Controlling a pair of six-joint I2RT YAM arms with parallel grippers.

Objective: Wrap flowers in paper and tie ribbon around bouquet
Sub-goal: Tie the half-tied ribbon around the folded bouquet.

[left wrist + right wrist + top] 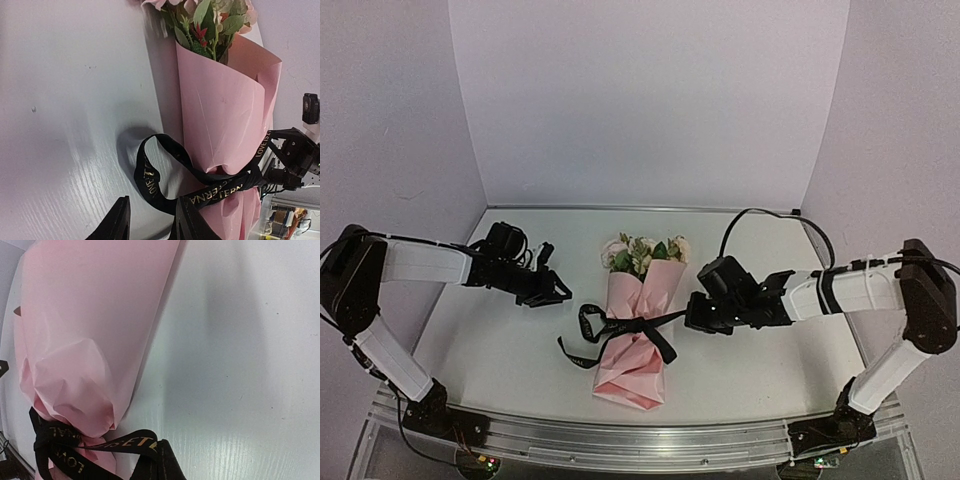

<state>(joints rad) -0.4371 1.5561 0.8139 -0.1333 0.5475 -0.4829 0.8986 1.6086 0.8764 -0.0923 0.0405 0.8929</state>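
White table point(490, 350), pale walls point(650, 100), right end effector point(688, 318) pinching ribbon point(620, 327), left end effector point(560, 292) parted

Cone-shaped pink paper bouquet point(642, 295) lies on the white table point(770, 360) between left gripper point(564, 295) and right gripper point(689, 317). Narrow black fabric ribbon point(638, 326) crosses its middle, its loop near the left gripper, one end in the right gripper's tips.

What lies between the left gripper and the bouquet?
A loop of the ribbon; the left wrist view shows it just ahead of the left gripper, against the bouquet.
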